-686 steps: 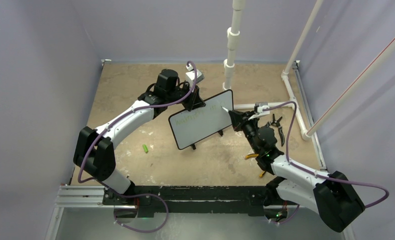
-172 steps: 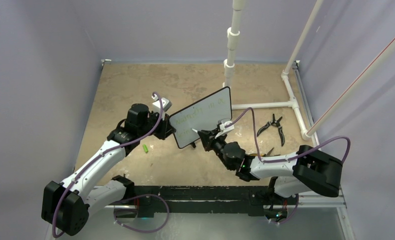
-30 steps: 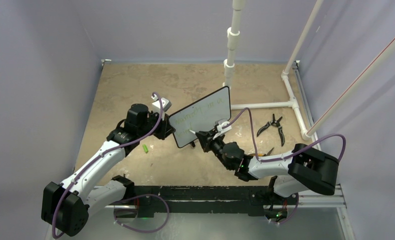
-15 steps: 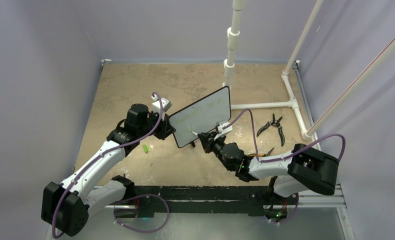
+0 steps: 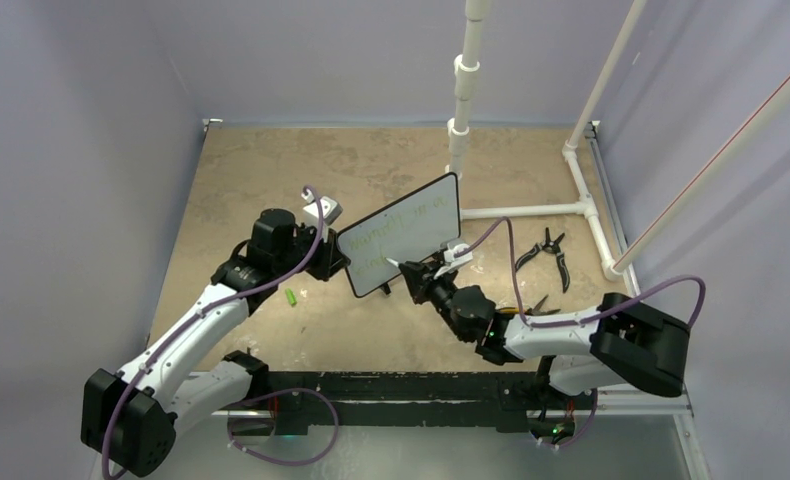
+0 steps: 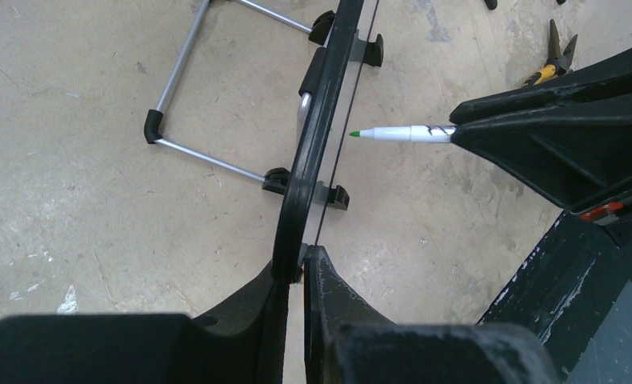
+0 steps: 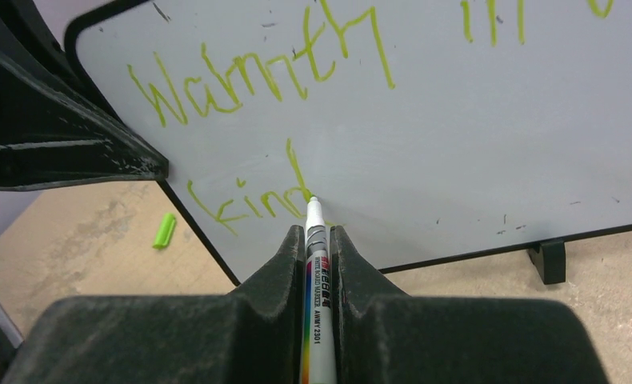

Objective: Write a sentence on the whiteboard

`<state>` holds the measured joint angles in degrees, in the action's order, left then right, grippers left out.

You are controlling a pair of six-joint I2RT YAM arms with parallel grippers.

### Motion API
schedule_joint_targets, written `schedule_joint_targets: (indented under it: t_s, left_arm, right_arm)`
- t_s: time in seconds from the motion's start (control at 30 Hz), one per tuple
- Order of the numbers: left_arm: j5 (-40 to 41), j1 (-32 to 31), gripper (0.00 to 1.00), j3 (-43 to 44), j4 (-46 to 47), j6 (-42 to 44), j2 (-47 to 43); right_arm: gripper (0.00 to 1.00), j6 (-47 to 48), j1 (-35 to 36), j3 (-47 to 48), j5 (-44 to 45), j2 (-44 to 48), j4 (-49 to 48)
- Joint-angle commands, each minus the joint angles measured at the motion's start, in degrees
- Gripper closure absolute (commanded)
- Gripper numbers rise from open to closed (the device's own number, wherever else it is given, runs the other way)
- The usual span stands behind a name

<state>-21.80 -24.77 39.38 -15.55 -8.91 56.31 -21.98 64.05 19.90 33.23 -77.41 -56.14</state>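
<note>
The whiteboard point(image 5: 403, 232) stands tilted on the tan table; it also shows edge-on in the left wrist view point(image 6: 317, 136) and face-on in the right wrist view point(image 7: 425, 128). My left gripper point(image 6: 297, 268) is shut on its left edge. The sentence point(image 7: 257, 76) in green reads "Warmth in a" on top and "kind" point(image 7: 253, 200) below. My right gripper point(image 7: 318, 236) is shut on a white marker point(image 7: 316, 272), its tip at the board just right of the "d". From the left wrist the marker point(image 6: 401, 133) points at the board face.
A green marker cap point(image 5: 291, 297) lies on the table left of the board. Black pliers point(image 5: 549, 247) and yellow-handled cutters point(image 5: 531, 305) lie to the right. White PVC pipes point(image 5: 531, 210) stand and lie behind the board.
My right gripper has moved the marker from the upper line of text down to the lower line. The left arm has moved to the board's left edge, and the board has stayed about where it was.
</note>
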Motion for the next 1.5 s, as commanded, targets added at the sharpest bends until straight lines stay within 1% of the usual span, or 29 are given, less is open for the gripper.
schedule_joint_targets:
  t_s: [0.0,0.07,0.13,0.2,0.3,0.47,0.53,0.63,0.8,0.9,1.0,1.1,1.2,1.47]
  left_arm:
    - [1.9,0.0,0.89,1.2,0.8,-0.8,-2.6]
    - [3.0,0.0,0.78,1.2,0.8,-1.1,-3.2]
    - [3.9,0.0,0.65,1.2,0.8,-1.5,-3.8]
    - [4.6,0.0,0.57,1.4,0.9,-1.9,-4.3]
    - [5.4,0.0,0.47,2.5,0.4,-2.3,-5.1]
    - [6.4,0.1,0.37,6.9,-1.0,-1.6,-5.2]
    - [6.0,0.1,0.36,9.4,-1.4,-0.4,-3.8]
    - [4.8,0.1,0.34,13.1,-1.4,2.1,-0.9]
    - [-0.2,0.1,0.34,18.1,1.1,5.8,5.8]
    - [-2.2,0.1,0.34,20.2,2.2,8.0,9.7]
    - [-5.3,0.1,0.34,21.9,2.1,8.6,13.2]
    - [-7.4,0.1,0.34,20.8,3.7,8.6,14.7]
    - [-7.0,0.1,0.34,18.2,6.8,7.6,14.2]
    - [-6.1,0.1,0.36,14.8,9.9,4.7,13.9]
  right_arm:
    - [1.0,0.7,-0.2,-1.6,-1.8,4.8,-1.7]
    - [1.0,0.8,-0.2,-2.1,-4.2,6.9,-0.5]
    - [1.0,1.6,-0.3,-2.5,-4.6,9.1,0.1]
    - [1.0,2.9,-0.4,-2.4,-5.4,11.5,2.0]
    - [1.0,3.7,-2.4,-3.0,-9.0,14.7,4.0]
    - [1.0,3.4,-12.3,-5.6,-23.3,18.6,4.1]
    - [1.0,3.2,-15.4,-6.0,-26.9,19.5,4.2]
    - [1.0,3.9,-18.0,-5.2,-30.9,20.1,5.0]
    - [1.0,9.9,-21.0,-1.6,-35.1,17.5,6.8]
    - [1.0,12.5,-22.9,-0.7,-37.6,15.0,4.7]
    - [1.0,13.1,-23.2,-2.2,-39.6,12.7,-0.6]
    - [1.0,13.0,-23.2,-4.3,-39.4,11.5,-4.4]
    - [1.0,13.7,-23.2,-5.1,-40.2,12.5,-5.9]
    - [1.0,14.3,-23.2,-4.2,-40.8,12.6,-3.7]
